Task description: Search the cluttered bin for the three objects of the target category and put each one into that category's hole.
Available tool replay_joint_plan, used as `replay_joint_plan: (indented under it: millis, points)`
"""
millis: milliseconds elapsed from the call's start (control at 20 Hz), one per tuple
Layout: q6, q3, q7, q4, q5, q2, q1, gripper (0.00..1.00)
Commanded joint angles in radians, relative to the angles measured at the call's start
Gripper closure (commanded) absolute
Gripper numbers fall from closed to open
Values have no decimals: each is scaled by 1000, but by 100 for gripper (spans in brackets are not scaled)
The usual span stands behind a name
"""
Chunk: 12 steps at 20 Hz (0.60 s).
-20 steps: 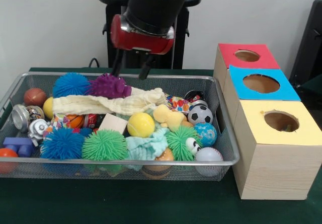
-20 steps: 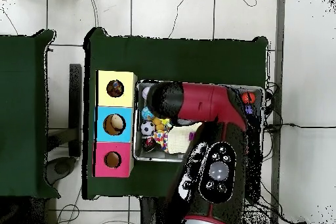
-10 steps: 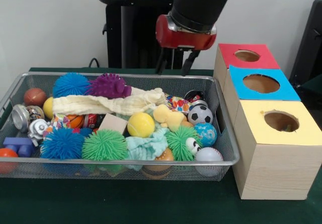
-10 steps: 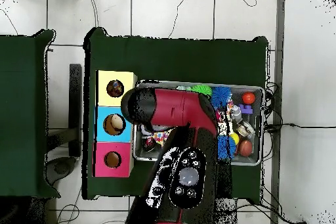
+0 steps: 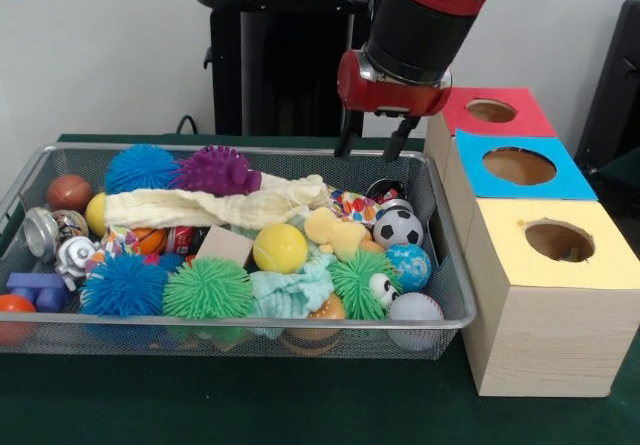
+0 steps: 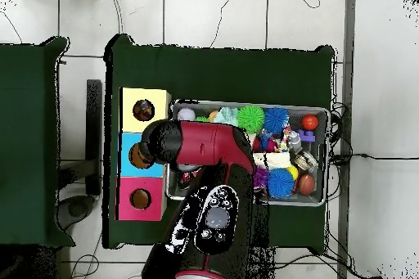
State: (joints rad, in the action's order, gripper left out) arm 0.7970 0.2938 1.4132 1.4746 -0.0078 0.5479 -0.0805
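With its fingers spread and apparently empty, the gripper hangs above the bin near the blue box; it should descend squarely onto one exposed target.

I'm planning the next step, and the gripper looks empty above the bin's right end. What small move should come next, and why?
Probably a short descent into the bin. The gripper hangs open and empty above the far rim, so nothing is ready for a hole. The soccer ball lies close by, lower down.
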Motion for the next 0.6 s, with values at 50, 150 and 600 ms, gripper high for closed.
replay_joint_plan:
  millis: [50, 150, 600]
  points:
    - [-88, -8, 295, 108, 4, -93, 3, 0]
    - [-115, -23, 283, 118, 8, -110, 22, 0]
    - [-230, -39, 278, 135, 5, -190, 58, 0]
